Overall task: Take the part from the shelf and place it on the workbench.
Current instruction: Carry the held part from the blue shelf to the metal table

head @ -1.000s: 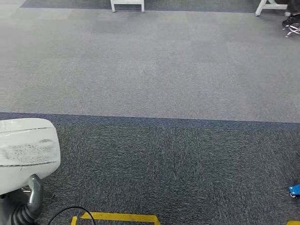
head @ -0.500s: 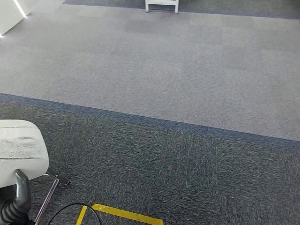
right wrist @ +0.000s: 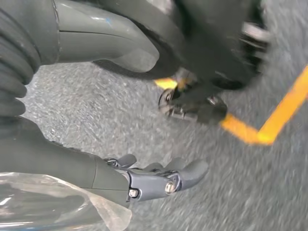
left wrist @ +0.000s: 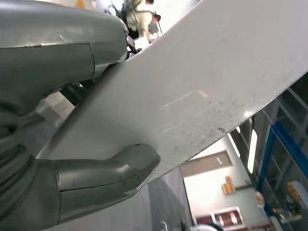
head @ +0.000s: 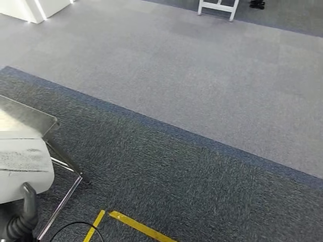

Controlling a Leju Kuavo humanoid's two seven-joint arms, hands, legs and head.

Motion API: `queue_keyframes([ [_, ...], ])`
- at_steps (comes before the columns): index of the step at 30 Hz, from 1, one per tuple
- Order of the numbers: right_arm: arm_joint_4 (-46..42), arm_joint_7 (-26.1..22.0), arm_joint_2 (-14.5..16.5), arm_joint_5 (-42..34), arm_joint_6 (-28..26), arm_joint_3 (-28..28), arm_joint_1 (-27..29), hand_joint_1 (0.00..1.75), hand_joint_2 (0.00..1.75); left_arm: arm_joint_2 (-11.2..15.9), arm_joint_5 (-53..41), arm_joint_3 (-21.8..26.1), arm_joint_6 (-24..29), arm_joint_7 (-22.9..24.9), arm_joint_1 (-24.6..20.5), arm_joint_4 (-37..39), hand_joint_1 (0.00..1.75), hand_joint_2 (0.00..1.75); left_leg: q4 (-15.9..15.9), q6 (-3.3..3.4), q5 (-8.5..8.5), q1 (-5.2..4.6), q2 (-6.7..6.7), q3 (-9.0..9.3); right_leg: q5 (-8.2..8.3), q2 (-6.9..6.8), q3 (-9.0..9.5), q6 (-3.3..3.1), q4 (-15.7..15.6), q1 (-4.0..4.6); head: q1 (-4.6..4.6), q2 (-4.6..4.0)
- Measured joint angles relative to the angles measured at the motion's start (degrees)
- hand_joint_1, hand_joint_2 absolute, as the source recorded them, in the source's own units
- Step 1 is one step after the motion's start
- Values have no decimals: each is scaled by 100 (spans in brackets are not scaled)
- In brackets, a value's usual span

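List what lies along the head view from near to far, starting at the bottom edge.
Yellow floor tape → dark grey carpet → light grey carpet → white frame legs at the far edge.

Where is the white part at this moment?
The white part is at the head view's lower left, held in the left hand, above the dark carpet.

Your left hand (head: 20, 214) sits at the lower left, gripping a flat part (head: 22, 169) that lies just above it. A metal frame (head: 57, 156) stands just beyond the part. A tape line (head: 141, 228) lies on the floor (head: 190, 166) to the hand's right. Far ahead stands a table leg frame (head: 218, 8).
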Motion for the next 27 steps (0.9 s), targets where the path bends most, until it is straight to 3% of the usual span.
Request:
queue_keyframes([
  [1,0,4,4,-7,-3,10,12,0,175,-2,-17,-4,40,0,4,0,175,175,1,10,-6,-8,-70,2,-118,59,-225,-3,385,1,7,0],
  [2,0,8,8,-12,-5,19,24,0,175,-1,-30,-8,73,0,11,0,175,175,2,17,-10,-18,-148,10,-134,84,-388,-12,616,2,8,0],
  [3,1,10,10,-15,-8,25,34,0,175,0,-41,-11,96,0,15,0,175,175,4,20,-14,-28,-231,22,-19,100,-445,-28,608,3,8,0],
  [5,2,11,11,-18,-14,27,41,0,175,0,-57,-16,122,0,20,0,175,175,5,15,-23,-37,-394,54,467,209,-263,-76,-17,6,8,0],
  [7,9,7,9,-27,-17,28,45,0,175,2,-95,-36,174,0,18,0,175,175,22,-15,-36,-38,-535,48,800,498,18,-122,-727,-3,6,0],
  [9,15,-5,8,-49,-15,30,47,0,175,5,-191,-81,263,0,18,0,175,175,31,-76,-26,-16,-662,6,837,643,136,-146,-967,2,3,0],
  [11,15,-15,17,-79,-10,31,46,0,175,10,-312,-148,366,0,19,0,175,175,37,-140,-18,1,-739,-23,853,513,173,-176,-1015,2,2,0],
  [13,14,-31,32,-110,-9,31,53,0,175,14,-405,-233,480,0,2,0,175,175,276,-194,-180,-20,-517,-127,870,349,217,-228,-1069,-19,-25,0],
  [15,17,-44,37,-134,-13,31,73,0,175,17,-465,-330,593,0,-30,0,175,175,944,-248,-535,-15,-189,-425,856,173,250,-268,-1089,-17,-49,0],
  [17,21,-46,35,-153,-16,31,89,0,175,23,-504,-415,696,0,-45,0,175,175,1577,-291,-758,20,-80,-720,828,-3,270,-278,-1086,-8,-52,0],
  [18,22,-47,35,-162,-15,31,89,0,175,28,-514,-448,743,0,-45,0,175,175,1636,-306,-717,35,-60,-745,813,-83,284,-275,-1085,-7,-52,0],
  [20,22,-51,37,-174,-14,31,80,0,175,43,-521,-499,805,0,-45,0,175,175,1112,-312,-358,53,22,-473,778,-220,336,-254,-1085,-8,-54,0],
  [21,22,-53,38,-178,-13,31,77,0,175,52,-521,-522,824,0,-48,0,175,175,711,-302,-191,41,156,-263,755,-279,362,-233,-1085,-1,-54,0],
  [23,22,-58,39,-185,-14,31,74,0,175,64,-514,-564,855,1,-60,0,175,175,146,-247,-49,-4,381,9,702,-393,397,-171,-1073,28,-52,0],
  [24,22,-62,39,-189,-19,31,72,0,175,68,-497,-576,876,2,-61,0,175,175,59,-214,-69,-29,424,41,683,-454,409,-138,-1071,41,-53,0],
  [26,21,-72,39,-191,-31,31,56,0,175,72,-452,-582,918,3,-43,-1,175,175,25,-140,-60,-31,307,27,649,-548,437,-76,-1076,35,-54,0],
  [27,21,-78,39,-191,-34,31,41,0,175,72,-432,-580,935,3,-33,-1,175,175,8,-105,-50,-21,244,33,600,-476,430,-46,-1034,22,-45,0],
])
